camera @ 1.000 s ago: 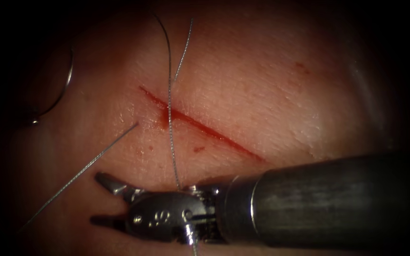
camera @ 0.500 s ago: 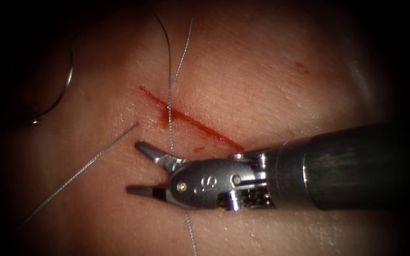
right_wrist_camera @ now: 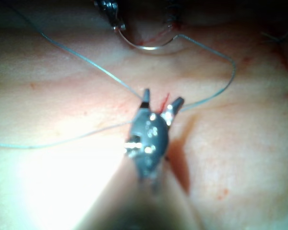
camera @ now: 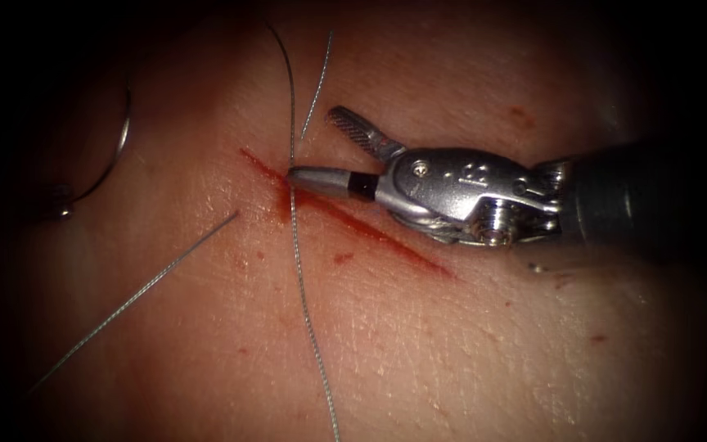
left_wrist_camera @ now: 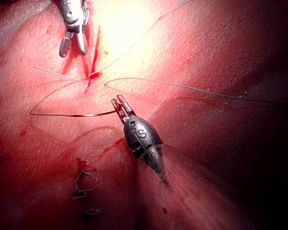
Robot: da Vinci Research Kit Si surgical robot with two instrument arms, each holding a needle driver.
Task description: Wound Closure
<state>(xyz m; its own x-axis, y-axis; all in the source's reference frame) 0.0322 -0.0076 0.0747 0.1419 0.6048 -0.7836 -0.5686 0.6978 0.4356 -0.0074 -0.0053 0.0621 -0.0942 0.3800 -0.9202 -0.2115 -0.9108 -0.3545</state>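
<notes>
Endoscope view: we see the right tool (camera: 317, 147) over the cut (camera: 345, 217) in the tissue (camera: 452, 344), jaws spread wide, gripping nothing. Its lower jaw tip sits right at the thread (camera: 294, 188) where that strand crosses the upper-left end of the cut; the upper jaw angles up and away. A second ago this tool was down below the cut with jaws equally apart — it has since come up and across to the cut line.

The long thread strand runs top to bottom across the cut. A second, shorter strand (camera: 317, 82) lies just right of it above the cut, and another strand (camera: 141, 290) slants off to the lower left on the cut's left side.

The needle (camera: 112, 155) is well left of the cut, off at the dim edge, free of the tissue as far as we can see.

Left wrist view — the left tool (left_wrist_camera: 121, 105) is clamped on the needle (left_wrist_camera: 72, 115) near one end of its curve; the needle body arcs away from the jaws above the tissue surface. The right tool (left_wrist_camera: 72, 45) shows farther off with jaws apart beside the cut (left_wrist_camera: 93, 62). Red fluid (left_wrist_camera: 81, 165) smears the tissue, and finished stitches (left_wrist_camera: 84, 191) sit nearby.

Right wrist view: we see the right tool (right_wrist_camera: 161, 105) open, thread (right_wrist_camera: 101, 72) passing by its tips, and the needle (right_wrist_camera: 149, 47) beyond it, held by the left tool (right_wrist_camera: 113, 17).
</notes>
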